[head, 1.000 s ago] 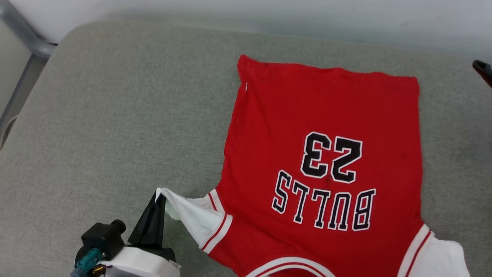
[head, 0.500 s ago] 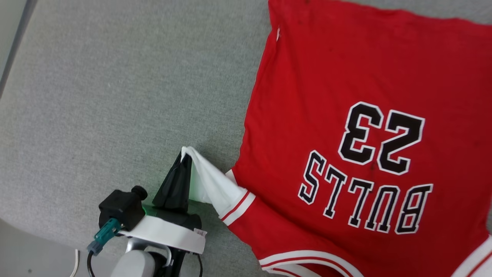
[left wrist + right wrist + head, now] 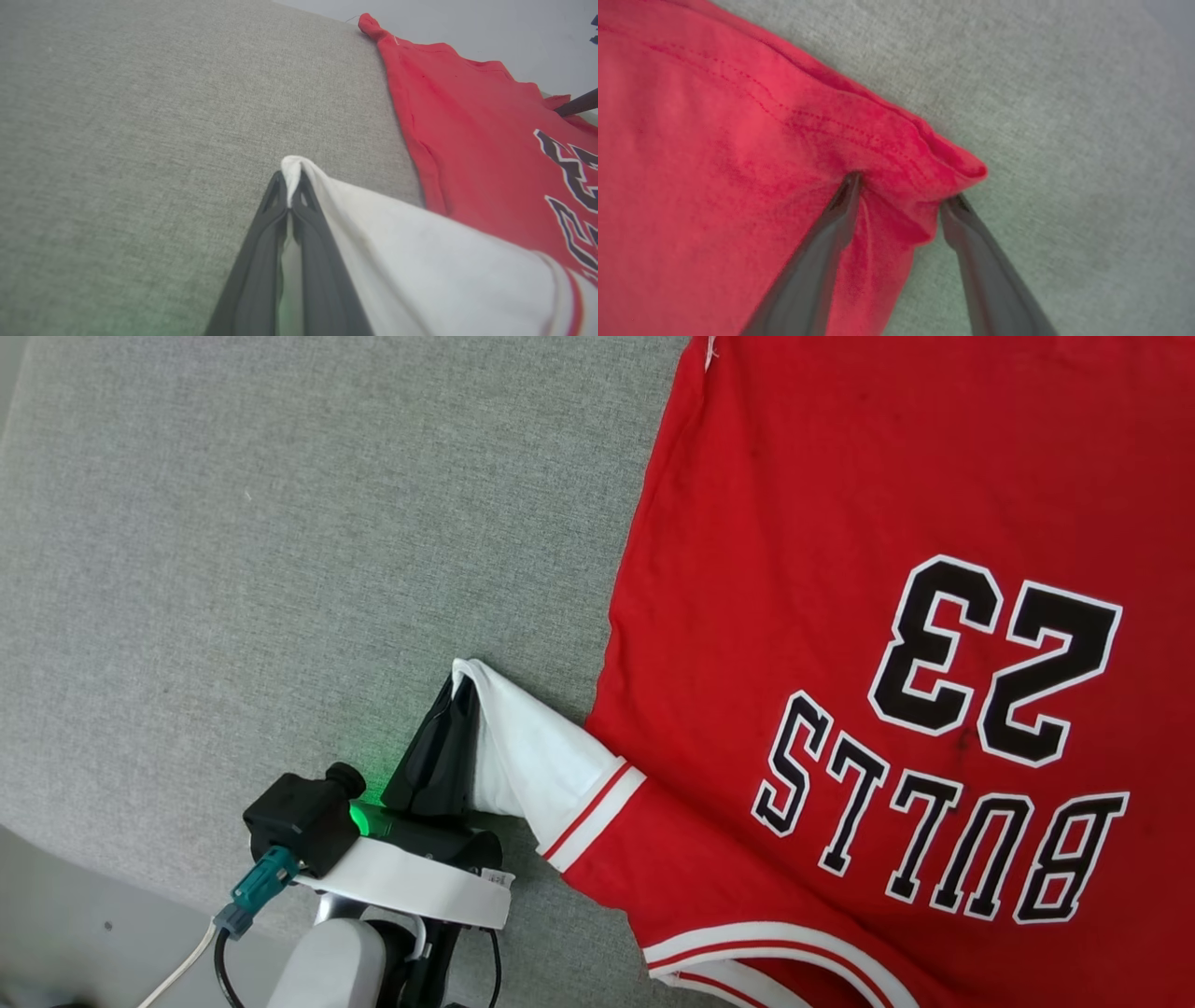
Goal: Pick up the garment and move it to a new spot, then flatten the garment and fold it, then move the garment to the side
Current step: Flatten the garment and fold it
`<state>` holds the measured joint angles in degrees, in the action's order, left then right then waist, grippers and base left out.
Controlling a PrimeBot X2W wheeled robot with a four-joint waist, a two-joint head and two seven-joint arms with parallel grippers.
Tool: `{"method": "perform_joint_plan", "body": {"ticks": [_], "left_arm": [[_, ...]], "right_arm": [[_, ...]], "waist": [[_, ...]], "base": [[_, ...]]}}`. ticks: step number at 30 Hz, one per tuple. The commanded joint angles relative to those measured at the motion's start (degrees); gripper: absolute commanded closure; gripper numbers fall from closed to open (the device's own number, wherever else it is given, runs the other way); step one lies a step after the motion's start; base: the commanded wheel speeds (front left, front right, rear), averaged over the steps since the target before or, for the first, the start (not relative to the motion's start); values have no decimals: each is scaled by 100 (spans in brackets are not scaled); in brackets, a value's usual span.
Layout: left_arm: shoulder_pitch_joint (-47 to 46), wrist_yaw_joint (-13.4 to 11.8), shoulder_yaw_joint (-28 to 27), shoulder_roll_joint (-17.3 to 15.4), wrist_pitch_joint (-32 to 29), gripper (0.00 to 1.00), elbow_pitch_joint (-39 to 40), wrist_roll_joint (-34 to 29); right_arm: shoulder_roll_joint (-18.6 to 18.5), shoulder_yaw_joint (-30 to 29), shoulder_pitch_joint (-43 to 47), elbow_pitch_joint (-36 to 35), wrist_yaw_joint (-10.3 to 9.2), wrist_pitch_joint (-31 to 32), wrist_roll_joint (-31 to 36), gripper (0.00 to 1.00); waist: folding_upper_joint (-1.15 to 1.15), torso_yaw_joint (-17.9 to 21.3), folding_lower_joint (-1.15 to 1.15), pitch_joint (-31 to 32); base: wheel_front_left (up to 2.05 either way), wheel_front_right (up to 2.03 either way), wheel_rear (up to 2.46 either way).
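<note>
Left gripper (image 3: 459,683) pinches the tip of a white sleeve on the shirt (image 3: 794,569), holding it raised off the grey cushion (image 3: 280,523). The shirt lies spread flat on the cushion, lettering up. At a red hem corner, the right gripper (image 3: 902,190) stands spread, fingers straddling the cloth.

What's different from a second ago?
The right claw reached the shirt's far corner, open around it. The picture shifted because the head moved, and both claws came down. The left claw still pinches the white sleeve; the shirt still lies spread out.
</note>
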<state>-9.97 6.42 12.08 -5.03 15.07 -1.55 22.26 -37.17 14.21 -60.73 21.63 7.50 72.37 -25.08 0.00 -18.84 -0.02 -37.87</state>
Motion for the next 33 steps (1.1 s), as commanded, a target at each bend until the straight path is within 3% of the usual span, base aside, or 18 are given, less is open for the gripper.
{"method": "perform_joint_plan", "body": {"ticks": [1, 6, 13, 21, 33], "left_arm": [[-83, 14, -33, 20, 13, 100, -1, -47], [-1, 51, -95, 68, 13, 100, -79, -95], [232, 78, -274, 98, 13, 100, -183, -134], [664, 87, -559, -30, 13, 100, -342, -180], [1313, -51, -827, -190, 11, 100, -554, -113]], "right_arm": [[175, 287, 695, 378, -3, 77, -70, 100], [84, 143, 484, 380, -5, -174, -47, 100], [478, -202, 248, 291, -3, -1129, -514, 100], [14, 180, 837, -130, -4, -1918, -1156, 100], [-882, 187, 3223, -1307, -4, -2775, -2042, 100]], "waist": [[0, 10, 2, 14], [0, 92, 2, 184], [0, 366, 2, 716], [0, 809, 2, 1539], [0, 1334, 2, 2572]], "base": [[0, 0, 0], [0, 0, 0], [0, 0, 0], [0, 0, 0], [0, 0, 0]]}}
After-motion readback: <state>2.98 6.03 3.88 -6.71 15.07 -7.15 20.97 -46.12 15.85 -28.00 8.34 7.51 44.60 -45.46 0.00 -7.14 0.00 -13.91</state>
